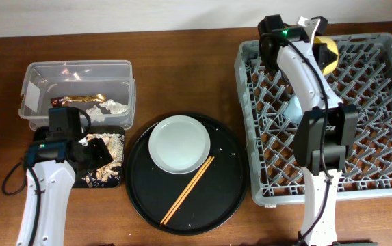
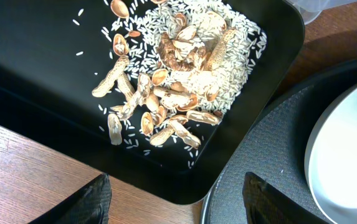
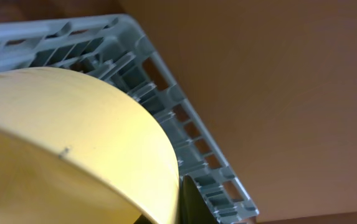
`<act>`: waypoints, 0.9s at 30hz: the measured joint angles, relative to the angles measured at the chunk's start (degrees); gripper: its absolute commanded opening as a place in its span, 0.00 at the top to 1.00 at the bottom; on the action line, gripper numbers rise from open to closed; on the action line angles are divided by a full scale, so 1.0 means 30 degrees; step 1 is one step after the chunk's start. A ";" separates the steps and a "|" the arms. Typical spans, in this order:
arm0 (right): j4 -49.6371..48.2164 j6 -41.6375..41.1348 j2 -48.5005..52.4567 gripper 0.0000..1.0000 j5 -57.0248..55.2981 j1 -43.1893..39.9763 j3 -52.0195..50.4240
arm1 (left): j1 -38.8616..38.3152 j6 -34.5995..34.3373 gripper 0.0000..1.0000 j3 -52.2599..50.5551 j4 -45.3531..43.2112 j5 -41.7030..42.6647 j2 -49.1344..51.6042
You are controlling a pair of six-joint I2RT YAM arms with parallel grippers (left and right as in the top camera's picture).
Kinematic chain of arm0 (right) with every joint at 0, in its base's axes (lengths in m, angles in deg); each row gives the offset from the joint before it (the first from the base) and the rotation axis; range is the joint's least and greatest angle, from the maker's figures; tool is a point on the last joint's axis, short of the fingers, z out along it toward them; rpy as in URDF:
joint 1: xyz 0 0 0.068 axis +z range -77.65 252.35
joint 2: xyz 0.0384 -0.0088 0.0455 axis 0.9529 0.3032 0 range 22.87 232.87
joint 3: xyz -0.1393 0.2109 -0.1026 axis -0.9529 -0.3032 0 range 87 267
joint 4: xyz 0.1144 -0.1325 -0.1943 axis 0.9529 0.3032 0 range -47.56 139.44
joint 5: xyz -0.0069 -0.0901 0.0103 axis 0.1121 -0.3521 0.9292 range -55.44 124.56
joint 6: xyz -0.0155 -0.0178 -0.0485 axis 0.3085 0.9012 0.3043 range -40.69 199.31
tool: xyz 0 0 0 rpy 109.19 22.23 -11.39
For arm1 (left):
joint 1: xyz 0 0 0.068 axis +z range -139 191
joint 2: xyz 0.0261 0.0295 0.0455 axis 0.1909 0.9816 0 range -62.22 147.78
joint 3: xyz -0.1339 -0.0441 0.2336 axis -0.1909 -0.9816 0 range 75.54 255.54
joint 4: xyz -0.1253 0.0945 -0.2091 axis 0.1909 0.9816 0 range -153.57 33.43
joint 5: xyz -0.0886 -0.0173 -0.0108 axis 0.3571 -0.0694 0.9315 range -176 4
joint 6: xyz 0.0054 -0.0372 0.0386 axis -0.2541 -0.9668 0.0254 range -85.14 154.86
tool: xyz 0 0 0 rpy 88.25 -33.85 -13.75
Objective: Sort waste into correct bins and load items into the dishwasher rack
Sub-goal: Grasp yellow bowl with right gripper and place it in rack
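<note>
Overhead: the right gripper (image 1: 317,37) reaches to the far side of the dishwasher rack (image 1: 373,137) with the yellow bowl (image 1: 328,56) on edge among the pegs there. A pale blue shape, probably the blue cup (image 1: 293,109), sits further in, half hidden by the arm; no pink cup shows. The grey-green plate (image 1: 178,143) and the 2 wooden chopsticks (image 1: 187,191) lie on the round black tray (image 1: 223,184). The clear tub (image 1: 76,65) holds the gold wrapper (image 1: 83,99) and white tissue (image 1: 110,108). The left gripper (image 1: 92,149) hovers over the shallow black tray (image 1: 79,182).

Left wrist: the left gripper (image 2: 178,204) is spread wide and empty, above the tray's near rim. Peanut shells and rice, the food scraps (image 2: 178,81), are heaped in the shallow tray (image 2: 35,68); the round tray (image 2: 259,149) lies just beside it.

Right wrist: the bowl (image 3: 72,137) fills the view beside the rack's corner (image 3: 184,124). 1 dark finger (image 3: 189,200) presses against its wall, the other is hidden, so the gripper (image 3: 179,204) looks clamped on the rim.

The waste looks sorted; the step in hand is seating the bowl. Next, it needs settling between pegs before release, then the plate and chopsticks wait.
</note>
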 measured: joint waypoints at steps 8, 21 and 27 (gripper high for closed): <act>0.0933 -0.0226 0.0335 0.86 0.0852 0.0379 0.0000 | 0.0000 0.0007 0.33 0.0000 0.0000 0.0000 0.0000; 0.4677 -0.0197 -0.5493 0.04 1.0367 0.0612 -0.0255 | 0.0000 0.0007 0.33 0.0000 0.0000 0.0000 0.0000; 0.6076 0.0714 -1.1555 0.00 1.5766 0.0612 -0.0175 | 0.0000 0.0000 0.30 0.0000 0.0022 0.0000 0.0000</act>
